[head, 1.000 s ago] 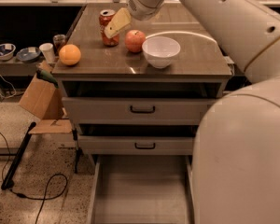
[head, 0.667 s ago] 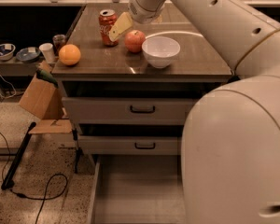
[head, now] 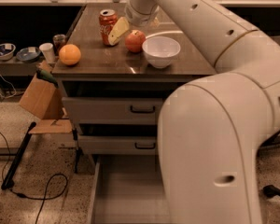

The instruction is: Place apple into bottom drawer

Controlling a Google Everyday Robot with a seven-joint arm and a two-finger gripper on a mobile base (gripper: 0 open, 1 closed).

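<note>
The red apple [head: 135, 41] sits on the cabinet top, between a red soda can [head: 107, 26] and a white bowl [head: 161, 51]. My gripper [head: 121, 31] hangs from the white arm above and just behind the apple, with only its left finger near the can, low over the top. I cannot tell whether it touches the apple. The bottom drawer [head: 126, 190] is pulled open at the foot of the cabinet, and its grey floor shows nothing on it. My arm's large white body hides its right part.
An orange [head: 70, 54] lies at the top's left front corner. Two upper drawers with black handles [head: 142, 109] are closed. A cardboard box [head: 41, 98], a black pole and cables lie on the floor to the left. Small bowls and a cup stand on a low shelf at the left [head: 18, 54].
The gripper has come down a little behind the apple. The arm's big white body has swung left and covers more of the right side. The apple has not moved.
</note>
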